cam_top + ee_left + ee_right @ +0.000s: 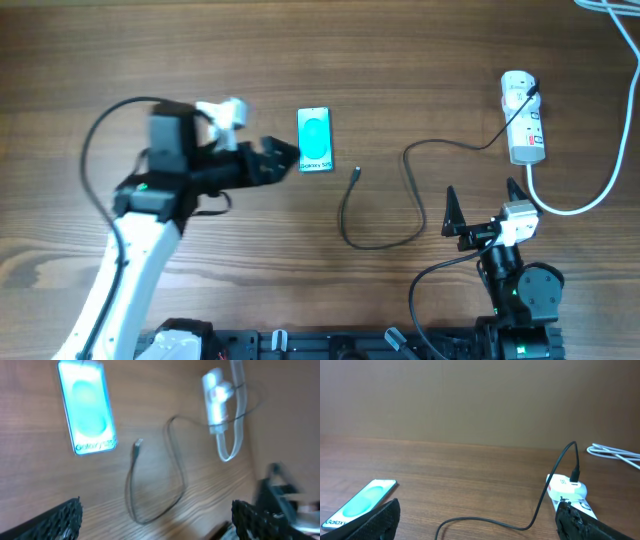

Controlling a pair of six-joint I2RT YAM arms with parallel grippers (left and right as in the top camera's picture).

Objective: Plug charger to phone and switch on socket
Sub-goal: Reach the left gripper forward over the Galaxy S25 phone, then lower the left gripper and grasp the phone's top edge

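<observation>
The phone (314,140) lies flat on the wooden table with its cyan screen up; it also shows in the left wrist view (86,407) and the right wrist view (362,501). The charger cable (385,240) loops on the table. Its connector tip (357,173) lies loose just right of the phone. Its black plug (531,92) sits in the white socket strip (523,130) at the far right. My left gripper (283,158) is open, just left of the phone. My right gripper (482,205) is open near the front right, holding nothing.
A thick white lead (590,195) runs from the socket strip around the right side and off the top right corner. The cable loop (157,505) lies to the right of my left fingers. The table's front edge carries the arm bases.
</observation>
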